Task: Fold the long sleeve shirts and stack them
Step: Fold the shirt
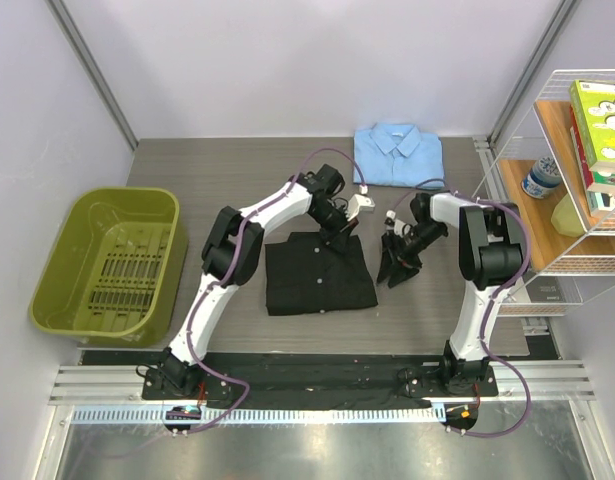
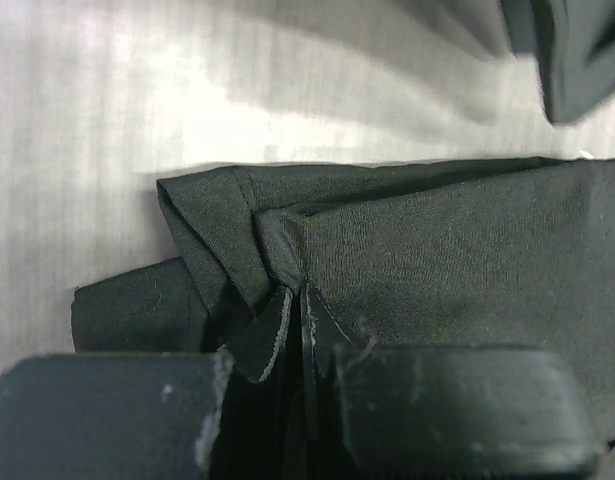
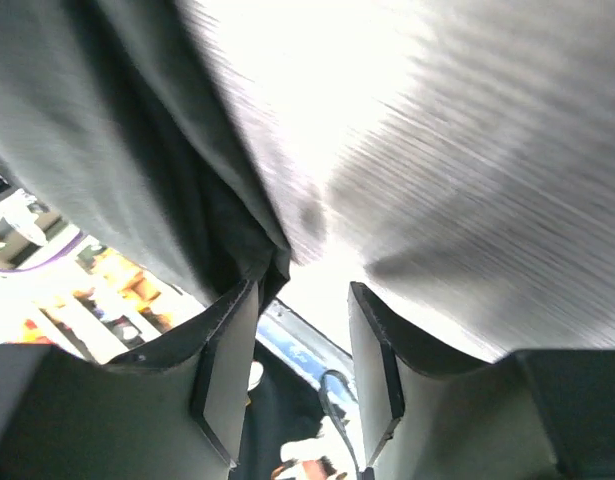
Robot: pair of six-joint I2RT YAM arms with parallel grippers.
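Note:
The black long sleeve shirt (image 1: 312, 280) lies folded at the table's middle. My left gripper (image 1: 344, 235) sits at its far right corner, shut on a pinched fold of black cloth (image 2: 437, 250) that bunches right at the fingertips of the left gripper (image 2: 299, 295). My right gripper (image 1: 397, 265) hangs just right of the shirt. Its jaws stand open with nothing between them (image 3: 302, 290), and the edge of the black cloth (image 3: 137, 150) lies on the table just beyond its left finger (image 3: 227, 350). The light blue long sleeve shirt (image 1: 397, 153) lies folded at the back of the table.
A green bin (image 1: 107, 260) stands at the left side of the table. A white wire shelf (image 1: 577, 150) with books and a bottle stands at the right. Grey walls close in the back and the sides.

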